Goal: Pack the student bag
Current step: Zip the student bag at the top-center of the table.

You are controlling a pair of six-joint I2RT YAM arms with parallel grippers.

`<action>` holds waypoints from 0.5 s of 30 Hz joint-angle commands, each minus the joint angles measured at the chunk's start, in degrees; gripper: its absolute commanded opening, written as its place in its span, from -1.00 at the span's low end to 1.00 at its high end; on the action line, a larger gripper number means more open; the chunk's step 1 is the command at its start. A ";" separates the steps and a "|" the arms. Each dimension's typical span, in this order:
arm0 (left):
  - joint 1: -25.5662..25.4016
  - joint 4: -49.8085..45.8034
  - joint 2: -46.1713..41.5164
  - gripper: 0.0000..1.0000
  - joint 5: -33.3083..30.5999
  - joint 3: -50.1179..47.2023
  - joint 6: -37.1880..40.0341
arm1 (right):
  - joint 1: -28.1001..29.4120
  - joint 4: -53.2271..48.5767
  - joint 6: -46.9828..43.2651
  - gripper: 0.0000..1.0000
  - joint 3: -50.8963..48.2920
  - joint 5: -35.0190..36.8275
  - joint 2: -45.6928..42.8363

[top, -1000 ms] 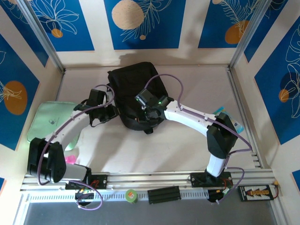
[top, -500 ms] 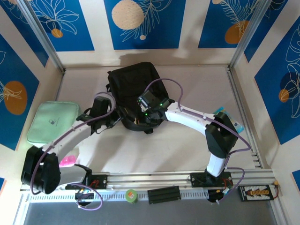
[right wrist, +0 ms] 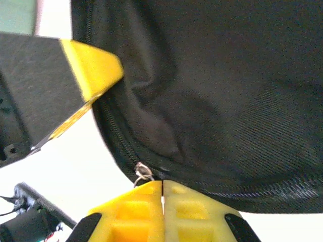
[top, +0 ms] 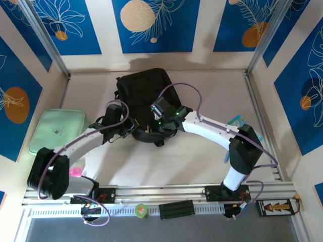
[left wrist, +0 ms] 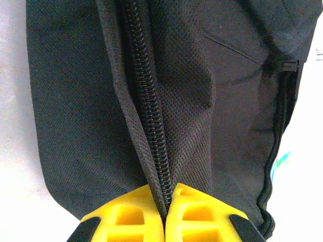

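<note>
L gripper (left wrist: pixel 165 195) & R gripper (right wrist: pixel 162 184): we've both pinched shut on student bag (top: pixel 144 86) along zip (left wrist: pixel 145 101) edge; blue packet on table to right

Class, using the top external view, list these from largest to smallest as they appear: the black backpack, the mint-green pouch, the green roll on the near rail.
1. Black backpack, largest even though partly covered.
2. Mint-green pouch.
3. Green roll, clearly the smallest.
</note>
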 commanded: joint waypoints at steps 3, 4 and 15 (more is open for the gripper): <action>0.56 -2.34 0.41 -1.00 -7.63 0.06 -0.07 | 0.35 -13.82 5.62 -1.00 0.93 11.42 -3.87; 0.63 -2.58 0.35 -1.00 -8.20 -0.11 -0.30 | 0.16 -14.72 6.11 -1.00 0.99 12.57 -3.81; 0.76 -3.81 0.58 -1.00 -9.81 -0.45 0.80 | -2.81 -16.81 5.35 -1.00 3.05 18.38 -2.65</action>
